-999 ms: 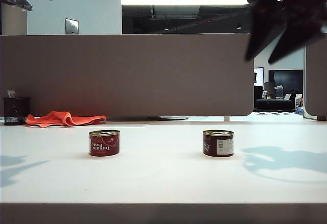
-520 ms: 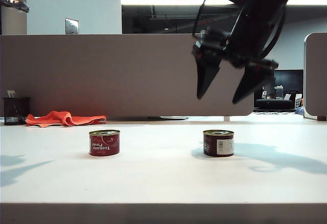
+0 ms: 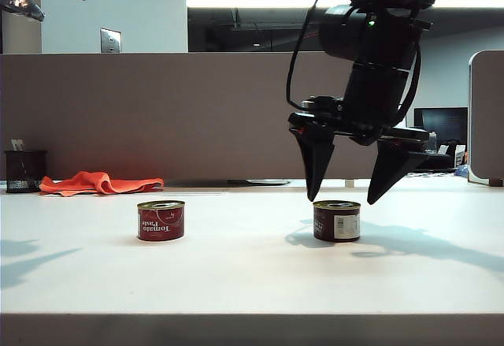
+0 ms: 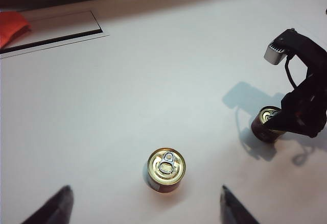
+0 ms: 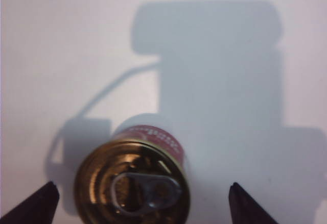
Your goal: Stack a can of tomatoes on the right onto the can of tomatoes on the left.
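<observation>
While the right gripper (image 3: 345, 196) hangs just above the right can (image 3: 336, 221), fingers spread wide and touching nothing, the step in hand reads as the approach before the grasp. Both cans stand upright and well apart on the table (image 3: 252, 283), about midway between its front and back edges; the left can (image 3: 161, 220) is bare on top. In the right wrist view the right can sits off-centre between the fingertips, nearer one of them. Next move, by judgement: centre over the can, descend until the fingers flank its wall, then close. The left gripper (image 4: 145, 206) hovers spread and empty, high above the left can.
</observation>
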`<state>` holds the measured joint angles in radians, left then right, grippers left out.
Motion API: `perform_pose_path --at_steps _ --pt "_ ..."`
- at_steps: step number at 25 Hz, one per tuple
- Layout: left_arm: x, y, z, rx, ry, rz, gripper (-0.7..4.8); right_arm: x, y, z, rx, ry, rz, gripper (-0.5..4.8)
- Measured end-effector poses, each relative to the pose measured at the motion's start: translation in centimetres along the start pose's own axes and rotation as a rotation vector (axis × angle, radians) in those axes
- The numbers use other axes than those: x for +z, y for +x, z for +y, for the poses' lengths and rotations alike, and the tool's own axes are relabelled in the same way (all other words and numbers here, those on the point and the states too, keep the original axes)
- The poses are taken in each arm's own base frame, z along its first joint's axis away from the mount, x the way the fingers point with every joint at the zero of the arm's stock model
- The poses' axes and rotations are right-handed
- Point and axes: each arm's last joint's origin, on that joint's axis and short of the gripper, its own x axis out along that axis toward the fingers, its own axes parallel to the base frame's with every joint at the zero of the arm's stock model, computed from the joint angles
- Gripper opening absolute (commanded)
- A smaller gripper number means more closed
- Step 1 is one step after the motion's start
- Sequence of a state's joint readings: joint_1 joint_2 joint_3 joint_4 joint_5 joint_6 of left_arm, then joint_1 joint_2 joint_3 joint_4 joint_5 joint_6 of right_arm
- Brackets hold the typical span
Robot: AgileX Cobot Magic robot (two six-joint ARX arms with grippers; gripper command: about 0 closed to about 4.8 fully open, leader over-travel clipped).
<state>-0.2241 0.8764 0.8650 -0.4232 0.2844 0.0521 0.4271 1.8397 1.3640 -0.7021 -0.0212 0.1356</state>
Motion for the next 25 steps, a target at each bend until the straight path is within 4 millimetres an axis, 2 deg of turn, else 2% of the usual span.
perform_pose_path --at_steps 6,9,11,15,19,25 --pt "-0.1 0.0 0.0 0.0 -0.002 0.008 3.64 -0.4 1.0 0.9 0.004 -0.023 0.051 4.79" --pt "-0.1 0.0 0.0 0.0 -0.004 0.014 3.64 -0.5 1.2 0.8 -0.012 -0.023 0.056 4.32" --pt "-0.1 0.0 0.0 -0.001 -0.004 0.015 3.64 -0.5 1.3 0.8 -0.021 -0.023 0.061 3.77" --pt "-0.1 0.0 0.0 -0.001 -0.004 0.015 3.64 -0.4 1.3 0.8 -0.019 -0.025 0.049 3.66" --pt "-0.1 0.0 0.0 -0.001 -0.004 0.015 3.64 -0.2 1.3 0.9 -0.016 -0.025 0.032 3.16" --pt "-0.2 0.0 0.0 -0.001 -0.004 0.015 3.64 -0.2 1.3 0.9 -0.016 -0.027 0.03 2.89"
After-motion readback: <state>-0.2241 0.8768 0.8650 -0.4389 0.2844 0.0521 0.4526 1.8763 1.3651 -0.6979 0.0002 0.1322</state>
